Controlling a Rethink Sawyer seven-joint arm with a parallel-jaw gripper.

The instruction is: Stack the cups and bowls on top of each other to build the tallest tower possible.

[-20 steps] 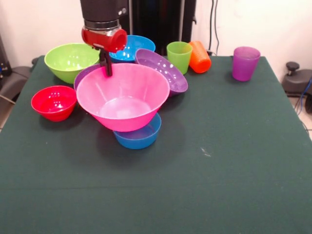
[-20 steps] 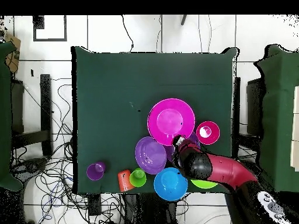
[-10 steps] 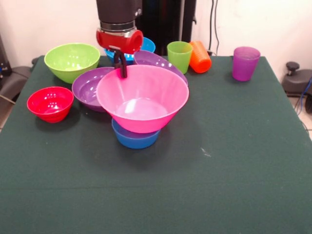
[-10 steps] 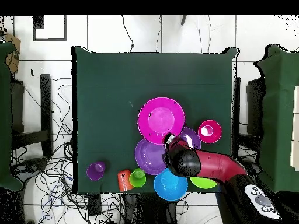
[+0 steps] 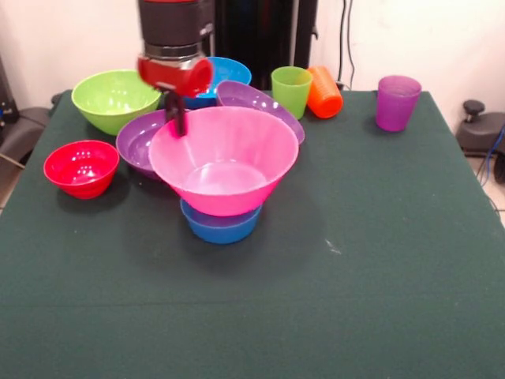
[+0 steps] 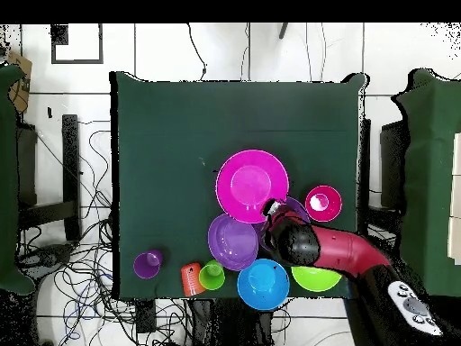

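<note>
The big pink bowl point(image 5: 225, 162) point(image 6: 252, 186) is held over a blue bowl point(image 5: 219, 223) near the table's middle. My gripper point(image 5: 177, 122) point(image 6: 273, 209) is at the pink bowl's far left rim and is shut on it. One purple bowl point(image 5: 140, 142) lies just behind it on the left. A second purple bowl point(image 5: 264, 106) leans tilted behind it. The lime green bowl point(image 5: 116, 99), the red bowl point(image 5: 80, 167) and a second blue bowl point(image 5: 225, 75) stand around. The green cup point(image 5: 290, 91) is upright, the orange cup point(image 5: 323, 91) lies on its side, and the purple cup point(image 5: 397, 103) stands at the far right.
The dark green table point(image 5: 355, 276) holds everything. The bowls crowd its far left part and the cups line its far edge. Cables and a black device point(image 5: 481, 126) lie beyond the right edge.
The pink bowl was carried right, staying over the blue bowl. It then shifted slightly left and is still held over the blue bowl. My gripper moved left along with it.
</note>
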